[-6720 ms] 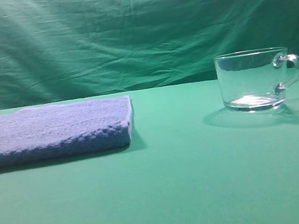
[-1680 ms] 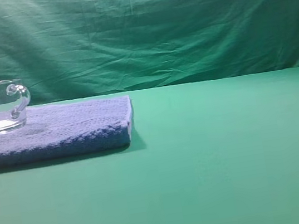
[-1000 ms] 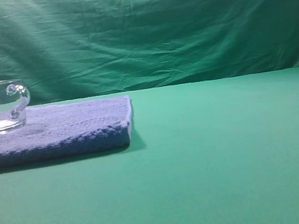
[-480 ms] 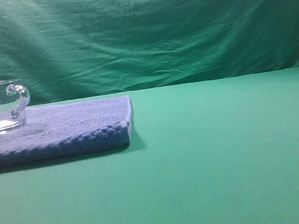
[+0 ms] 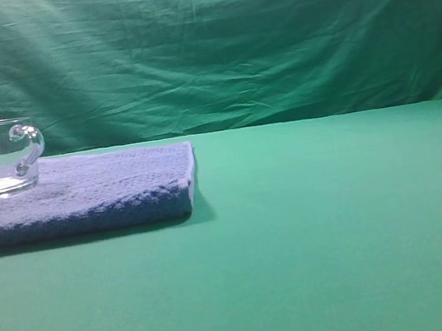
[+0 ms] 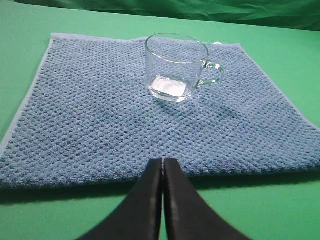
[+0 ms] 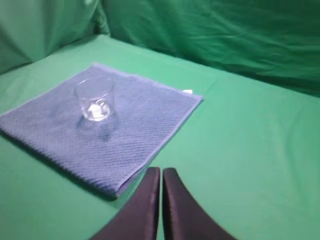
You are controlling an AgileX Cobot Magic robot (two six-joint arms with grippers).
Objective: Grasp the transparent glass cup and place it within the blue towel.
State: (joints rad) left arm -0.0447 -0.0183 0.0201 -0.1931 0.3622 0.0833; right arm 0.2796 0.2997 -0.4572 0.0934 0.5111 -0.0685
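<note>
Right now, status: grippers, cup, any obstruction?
Left gripper shut, empty. Right gripper shut, empty. Glass cup upright on blue towel, clear of both. Nothing in the way.

The transparent glass cup (image 6: 176, 67) stands upright on the blue towel (image 6: 100, 130), toward its far edge in the left wrist view, handle to the right. The towel lies flat on the surface (image 5: 338, 223), at its left side in the exterior view. A backdrop cloth (image 5: 227, 40) hangs behind.
</note>
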